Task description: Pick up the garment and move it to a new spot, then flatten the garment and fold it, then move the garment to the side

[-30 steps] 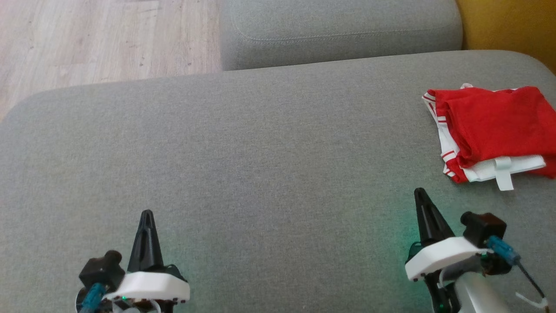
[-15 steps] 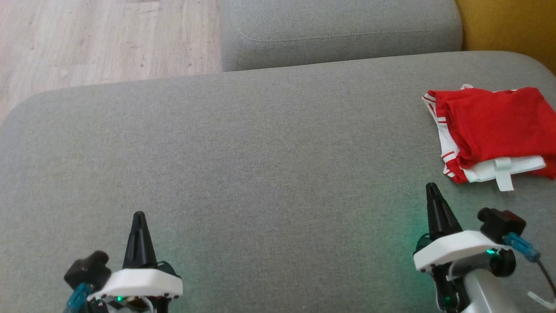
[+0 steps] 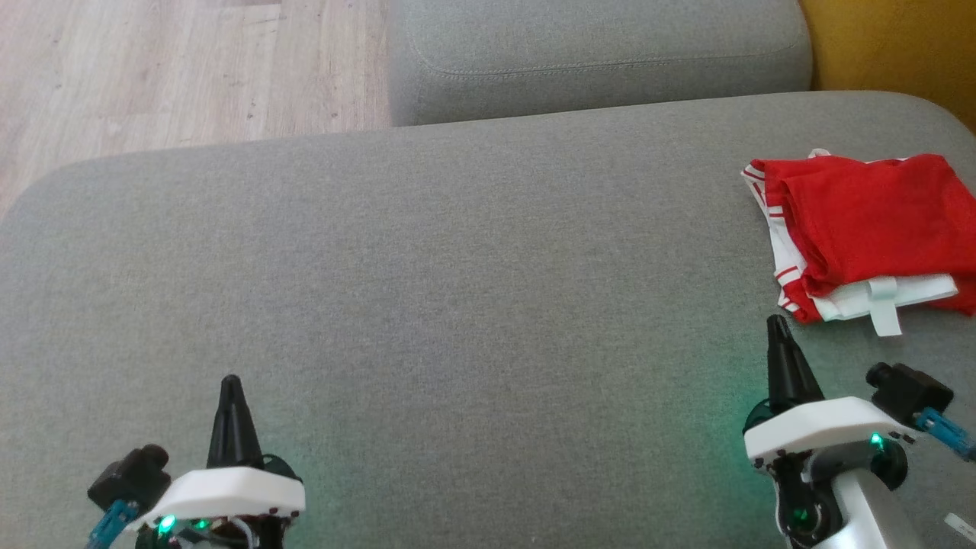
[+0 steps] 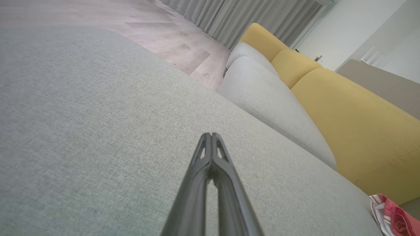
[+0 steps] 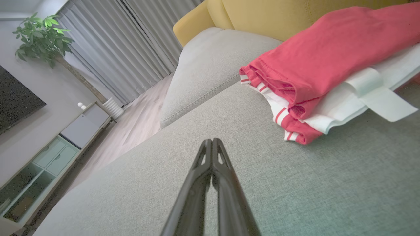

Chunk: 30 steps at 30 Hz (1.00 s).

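Observation:
The garment (image 3: pixel 869 229) is red with white striped trim, folded into a compact stack at the right edge of the grey sofa cushion (image 3: pixel 457 259). A white band with a loose tab sticks out at its near side. In the right wrist view the garment (image 5: pixel 321 62) lies up and to the right of the shut fingertips. My right gripper (image 3: pixel 778 324) is shut and empty, just short of the garment's near-left corner. My left gripper (image 3: pixel 230 383) is shut and empty at the lower left, far from the garment. A red corner of the garment (image 4: pixel 393 219) shows in the left wrist view.
A second grey cushion (image 3: pixel 595 53) lies beyond the far edge, with yellow sofa backs (image 3: pixel 892 46) at the right. Wooden floor (image 3: pixel 168 69) lies beyond the far left edge. A cabinet (image 5: pixel 46 157) and a plant (image 5: pixel 42 36) stand across the room.
Both grippers have moved apart in the head view, the left one drifting left and the right one right. The garment has stayed where it lay.

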Motion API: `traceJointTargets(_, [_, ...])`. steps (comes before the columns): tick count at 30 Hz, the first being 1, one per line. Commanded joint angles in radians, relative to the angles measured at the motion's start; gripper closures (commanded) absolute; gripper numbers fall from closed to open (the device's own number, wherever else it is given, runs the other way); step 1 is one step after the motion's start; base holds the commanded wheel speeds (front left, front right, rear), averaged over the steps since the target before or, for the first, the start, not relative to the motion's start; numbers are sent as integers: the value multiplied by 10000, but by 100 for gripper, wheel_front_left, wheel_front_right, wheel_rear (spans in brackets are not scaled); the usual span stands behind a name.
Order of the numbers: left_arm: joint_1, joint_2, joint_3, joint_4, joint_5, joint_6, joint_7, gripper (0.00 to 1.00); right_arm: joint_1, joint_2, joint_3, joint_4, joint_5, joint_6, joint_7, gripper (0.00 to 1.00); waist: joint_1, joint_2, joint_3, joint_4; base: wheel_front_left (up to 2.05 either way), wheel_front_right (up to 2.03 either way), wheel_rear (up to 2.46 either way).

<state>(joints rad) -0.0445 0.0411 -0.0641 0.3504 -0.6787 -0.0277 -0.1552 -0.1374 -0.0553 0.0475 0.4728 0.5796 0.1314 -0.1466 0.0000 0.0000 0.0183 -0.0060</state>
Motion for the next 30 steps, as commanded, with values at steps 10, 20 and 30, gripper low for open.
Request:
traceJointTargets(10, [-512, 34, 351, -450, -1092, -170, 304, 100, -278, 14, -190, -593, 1239, -3, 283, 100, 0, 0, -16, 7, 0, 0, 0])
traceJointTargets(20, [-528, 41, 528, -524, -2107, -276, 599, 100, -207, 19, -366, -802, 2360, -3, 570, 100, 0, 0, -33, 13, 0, 0, 0])
traceJointTargets(30, [-545, 49, 723, -606, -3228, -394, 924, 100, -129, 24, -561, -1032, 3596, -4, 886, 100, 0, 0, -52, 21, 0, 0, 0])
